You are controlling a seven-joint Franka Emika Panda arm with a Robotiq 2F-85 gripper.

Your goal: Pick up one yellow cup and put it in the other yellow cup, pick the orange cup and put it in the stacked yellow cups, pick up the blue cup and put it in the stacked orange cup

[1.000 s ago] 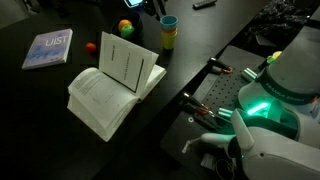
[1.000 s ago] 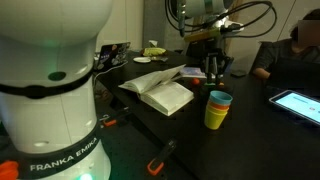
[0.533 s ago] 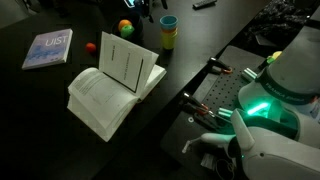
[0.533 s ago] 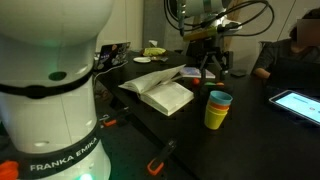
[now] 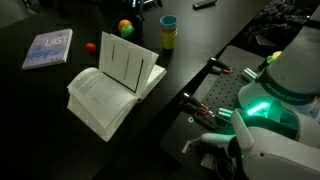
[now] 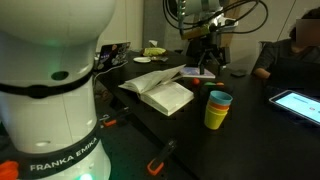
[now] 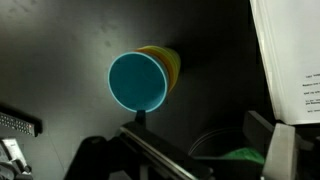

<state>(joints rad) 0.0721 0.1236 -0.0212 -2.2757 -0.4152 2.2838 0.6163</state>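
Blue cup (image 7: pixel 138 80) is seen nested atop the stacked yellow cups (image 7: pixel 168 62). Stacking is judged done, so the tool (image 7: pixel 180 140) is held clear above the counter (image 7: pixel 60 50), spread wide and empty.

An exterior view looks steeply down from above the robot base (image 5: pixel 272 92) onto the open book (image 5: pixel 112 85). An exterior view sits low beside the base (image 6: pixel 55 90), facing level across the table past the book (image 6: pixel 160 92). The wrist view looks straight down, close, just beside the book (image 7: pixel 290 60). All three views share the book and the cup stack (image 5: pixel 168 32) (image 6: pixel 217 110) (image 7: pixel 140 80).
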